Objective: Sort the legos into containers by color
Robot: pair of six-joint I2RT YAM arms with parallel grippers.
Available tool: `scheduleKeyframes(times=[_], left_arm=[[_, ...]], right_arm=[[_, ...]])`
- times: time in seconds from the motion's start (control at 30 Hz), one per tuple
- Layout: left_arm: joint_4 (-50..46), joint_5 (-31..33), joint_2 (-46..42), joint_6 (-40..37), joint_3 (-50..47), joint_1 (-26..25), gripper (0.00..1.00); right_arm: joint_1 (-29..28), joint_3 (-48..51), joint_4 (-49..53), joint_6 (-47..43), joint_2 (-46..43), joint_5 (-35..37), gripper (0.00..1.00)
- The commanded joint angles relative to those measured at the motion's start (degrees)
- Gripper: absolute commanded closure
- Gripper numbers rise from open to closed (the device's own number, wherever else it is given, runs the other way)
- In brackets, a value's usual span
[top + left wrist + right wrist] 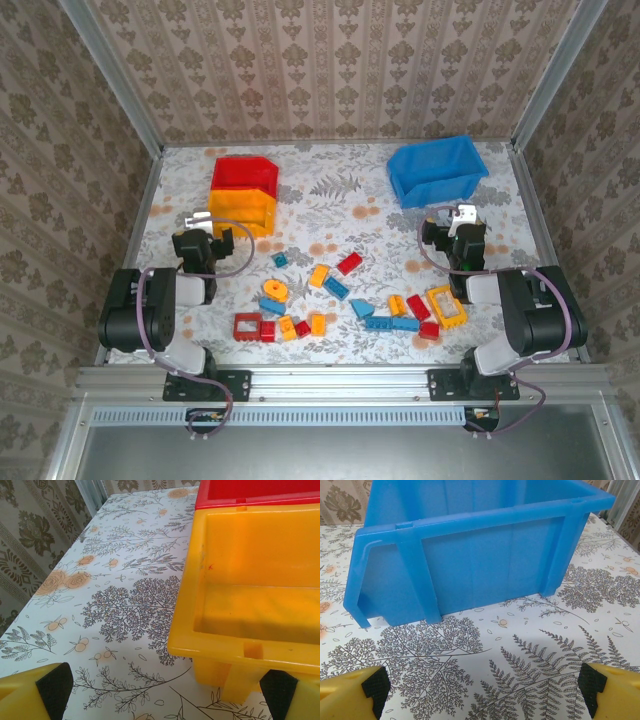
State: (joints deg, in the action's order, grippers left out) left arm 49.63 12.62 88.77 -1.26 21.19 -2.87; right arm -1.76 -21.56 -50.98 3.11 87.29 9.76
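Note:
Several red, blue and orange-yellow legos lie scattered across the front middle of the table, among them a red brick (349, 263), a blue brick (336, 288) and a yellow open frame (446, 306). The yellow bin (243, 210) stands at the back left with the red bin (244, 173) right behind it, and the blue bin (437, 170) is at the back right. My left gripper (214, 226) hangs open just left of the yellow bin (250, 580), nothing between its pads (52, 685). My right gripper (448, 220) is open in front of the blue bin (470, 555), also holding nothing.
The floral table cover (330, 200) is bare between the bins and the brick pile. Metal frame rails and patterned walls (330, 70) close in the table on three sides. Both arm bases sit at the near edge.

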Motion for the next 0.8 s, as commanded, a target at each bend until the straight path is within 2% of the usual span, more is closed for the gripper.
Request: scheduleKeyframes(times=[0.0,0.1,0.17,0.27,0.33,0.4,0.43,0.47,0.5,0.53,0.57,0.6,0.63,0.67,0.77], left_arm=[[1.8,-0.5,-0.8,0.3,0.8,0.1,0.00],[2.3,-0.4,-0.8,0.2,0.5,0.0,0.00],[2.0,0.3,-2.7,-0.6,0.3,-0.5,0.00],[-6.7,12.2,-11.5,-6.0,2.3,-8.1,0.00],[-10.8,19.6,-18.0,-7.5,5.3,-14.0,0.00],[-22.1,21.4,-23.3,-2.2,12.3,-17.2,0.00],[-33.9,25.3,-25.0,5.5,18.6,-18.2,0.00],[-47.4,27.1,-25.4,16.8,25.5,-18.0,0.00],[-65.2,25.3,-24.1,30.5,33.9,-16.4,0.00],[-79.4,18.9,-21.9,41.4,41.5,-14.0,0.00],[-88.9,11.8,-20.0,45.0,45.9,-11.7,0.00],[-91.6,3.8,-17.8,46.0,47.8,-9.2,0.00],[-91.9,-3.5,-16.1,47.3,48.3,-6.7,0.01],[-93.2,-6.8,-15.0,49.7,48.7,-5.6,0.03],[-96.2,-10.1,-12.9,58.4,48.7,-5.6,0.09]], right_arm=[[-0.1,-0.9,0.3,-0.6,0.4,-1.3,0.00],[-0.1,-0.6,-0.2,-0.5,0.3,-1.1,0.01],[-0.1,1.8,-4.2,0.3,-0.7,1.6,0.00],[-1.8,4.3,-1.1,0.4,-11.1,8.5,0.00],[-3.9,3.3,6.5,-0.2,-22.7,11.9,0.00],[-4.6,-2.1,16.5,2.8,-33.0,13.7,0.00],[-4.4,-6.9,25.3,9.9,-36.7,17.6,0.00],[-3.4,-11.2,33.3,17.4,-38.2,18.2,0.00],[-1.6,-16.2,45.8,26.5,-39.3,15.1,0.00],[-0.5,-19.1,55.6,33.1,-40.2,12.7,0.00],[-0.4,-19.5,60.8,39.6,-41.5,12.9,0.00],[0.3,-17.5,59.8,43.3,-43.3,10.9,0.00],[1.2,-15.2,54.4,42.9,-44.7,5.7,0.00],[1.4,-15.4,53.4,43.2,-45.1,3.6,0.00],[1.0,-26.3,71.8,47.3,-39.2,3.3,0.00]])
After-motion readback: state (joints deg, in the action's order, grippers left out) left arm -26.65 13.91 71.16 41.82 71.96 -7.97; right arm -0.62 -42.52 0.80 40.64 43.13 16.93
